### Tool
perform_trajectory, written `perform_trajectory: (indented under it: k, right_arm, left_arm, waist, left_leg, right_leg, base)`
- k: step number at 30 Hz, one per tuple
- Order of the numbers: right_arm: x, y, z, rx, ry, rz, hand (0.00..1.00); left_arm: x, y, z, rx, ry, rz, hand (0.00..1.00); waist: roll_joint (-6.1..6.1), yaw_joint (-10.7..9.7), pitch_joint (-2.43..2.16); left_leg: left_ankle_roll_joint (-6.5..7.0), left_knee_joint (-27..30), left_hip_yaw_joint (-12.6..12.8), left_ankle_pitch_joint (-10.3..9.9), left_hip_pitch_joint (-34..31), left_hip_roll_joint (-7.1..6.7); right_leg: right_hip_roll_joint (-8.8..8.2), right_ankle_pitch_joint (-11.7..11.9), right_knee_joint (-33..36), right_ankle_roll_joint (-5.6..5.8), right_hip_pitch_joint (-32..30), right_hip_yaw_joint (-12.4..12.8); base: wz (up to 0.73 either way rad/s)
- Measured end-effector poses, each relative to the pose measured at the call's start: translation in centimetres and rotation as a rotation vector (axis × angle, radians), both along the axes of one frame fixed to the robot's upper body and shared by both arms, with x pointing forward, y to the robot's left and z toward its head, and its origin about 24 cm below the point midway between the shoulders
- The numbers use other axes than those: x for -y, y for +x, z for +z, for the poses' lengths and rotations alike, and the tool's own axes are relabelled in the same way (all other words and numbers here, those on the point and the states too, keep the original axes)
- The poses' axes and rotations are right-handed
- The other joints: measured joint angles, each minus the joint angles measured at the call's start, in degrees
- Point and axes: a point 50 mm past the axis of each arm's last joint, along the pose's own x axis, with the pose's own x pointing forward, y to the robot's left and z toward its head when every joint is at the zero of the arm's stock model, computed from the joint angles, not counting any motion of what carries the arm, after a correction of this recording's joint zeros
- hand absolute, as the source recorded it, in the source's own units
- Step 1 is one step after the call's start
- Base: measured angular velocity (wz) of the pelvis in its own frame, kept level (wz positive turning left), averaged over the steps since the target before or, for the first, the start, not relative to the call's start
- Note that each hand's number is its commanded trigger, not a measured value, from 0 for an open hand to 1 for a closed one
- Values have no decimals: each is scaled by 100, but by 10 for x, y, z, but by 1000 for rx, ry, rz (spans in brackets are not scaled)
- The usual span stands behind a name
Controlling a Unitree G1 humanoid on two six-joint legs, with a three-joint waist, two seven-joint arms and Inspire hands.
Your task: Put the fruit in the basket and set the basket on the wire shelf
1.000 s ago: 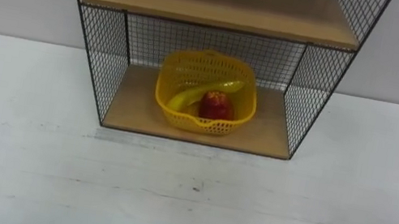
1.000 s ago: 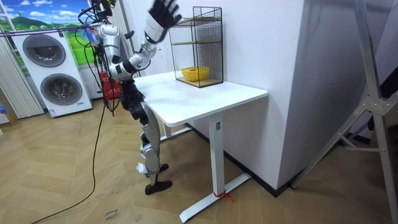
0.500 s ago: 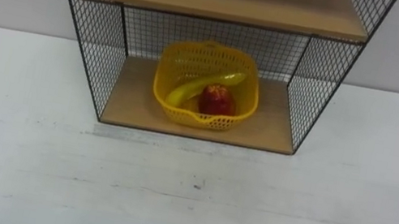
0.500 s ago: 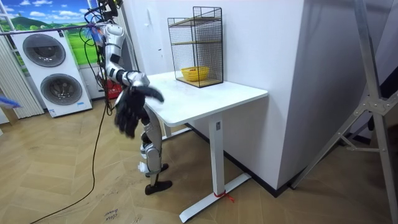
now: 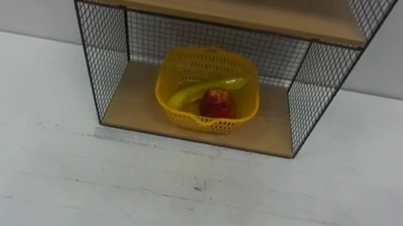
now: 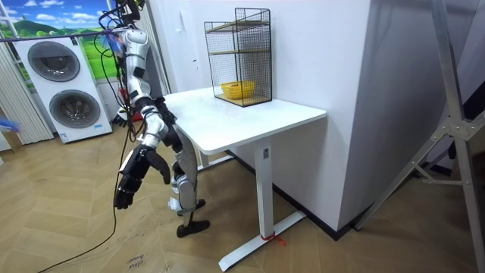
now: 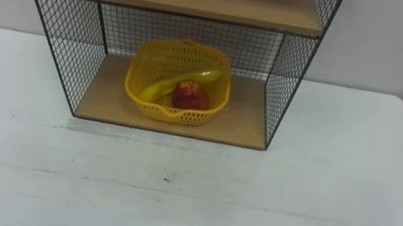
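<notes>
A yellow mesh basket stands on the bottom board of the black wire shelf, near its middle. In it lie a yellow banana and a red apple. In the room view the basket shows as a small yellow shape inside the shelf at the table's far end. I stand at the white table's near end, on the room view's left. My right hand hangs low beside my leg, below the table top, fingers straight and empty, far from the basket.
The shelf's upper wooden board lies above the basket. The white table top spreads bare in front of the shelf, with a few dark specks. Two washing machines stand behind me on the room view's left.
My right arm swung down from high in the air to hang beside my leg. The eye view shifted slightly; basket and fruit stayed in place.
</notes>
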Motion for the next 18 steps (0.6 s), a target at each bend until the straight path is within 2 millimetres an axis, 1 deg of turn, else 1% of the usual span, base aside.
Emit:
perform_trajectory:
  k: [2,3,5,6,7,9,10,11,12,13,15,16,17,18]
  right_arm:
    - [-12,3,-8,-20,57,59,0]
    - [-18,5,-14,-60,103,131,0]
    - [-22,9,-19,-110,152,237,0]
    - [-25,11,-21,-143,184,317,0]
    - [-27,11,-23,-164,206,361,0]
    - [-32,15,-28,-195,277,512,0]
    - [-34,20,-32,-207,314,601,0]
    - [-36,21,-33,-215,335,645,0]
    - [-40,31,-38,-220,383,748,0]
    - [-42,35,-40,-228,408,799,0]
    - [-48,53,-46,-242,482,1006,0]
    - [-49,58,-48,-238,493,1045,0]
    - [-52,67,-50,-233,520,1120,0]
    - [-55,77,-52,-224,542,1188,0]
  left_arm:
    - [13,1,-11,-21,-64,-66,0]
    - [20,2,-16,-35,-93,-127,0]
    - [29,0,-23,-62,-139,-221,0]
    - [33,0,-26,-86,-173,-292,0]
    - [35,0,-28,-104,-189,-341,0]
    - [41,7,-34,-158,-255,-575,0]
    - [43,12,-37,-180,-285,-690,0]
    - [45,18,-39,-183,-299,-750,0]
    - [48,25,-42,-207,-337,-868,0]
    - [50,28,-43,-217,-356,-926,0]
    - [61,44,-50,-255,-434,-1154,0]
    - [64,49,-52,-253,-446,-1200,0]
    - [68,58,-54,-251,-468,-1276,0]
    - [72,68,-56,-248,-483,-1346,0]
  waist:
    - [-17,-30,0]
    - [-35,-68,1]
    - [-39,-55,3]
    - [-47,-76,3]
    - [-52,-80,7]
    - [-43,-76,9]
    - [-33,-80,7]
    - [-28,-72,8]
    - [-24,-71,10]
    - [-21,-68,12]
    - [35,-73,25]
    - [46,-74,26]
    - [62,-72,27]
    - [83,-67,41]
  left_leg:
    - [-1,-66,5,1,67,-4]
    - [-2,-89,13,1,99,1]
    - [-2,-121,31,2,162,0]
    - [-2,-125,31,2,198,0]
    - [-2,-131,34,2,222,0]
    - [-2,-151,38,2,279,2]
    - [-3,-166,35,2,311,6]
    - [-3,-174,35,2,325,5]
    - [-5,-184,35,4,352,6]
    - [-14,-202,37,10,360,6]
    - [-33,-205,35,24,381,14]
    - [-39,-204,32,29,390,15]
    - [-56,-205,22,42,392,16]
    - [-90,-206,23,65,393,18]
  right_leg:
    - [6,14,-49,6,58,24]
    - [28,37,-88,9,85,70]
    - [42,48,-88,4,100,142]
    - [44,48,-90,4,129,149]
    - [44,48,-95,4,156,148]
    - [45,58,-128,-1,218,133]
    - [57,87,-185,-4,261,136]
    - [56,92,-189,-6,263,138]
    - [60,111,-207,-13,283,135]
    - [61,117,-215,-14,297,135]
    - [88,171,-313,-9,341,141]
    - [89,185,-326,-14,345,135]
    - [97,204,-364,-16,360,135]
    - [104,222,-393,-19,370,138]
  base:
    - [0]
    - [-5]
    - [-17]
    - [-13]
    - [0]
    - [2]
    - [0]
    - [0]
    - [-5]
    - [0]
    - [-5]
    - [-7]
    - [-4]
    - [-3]
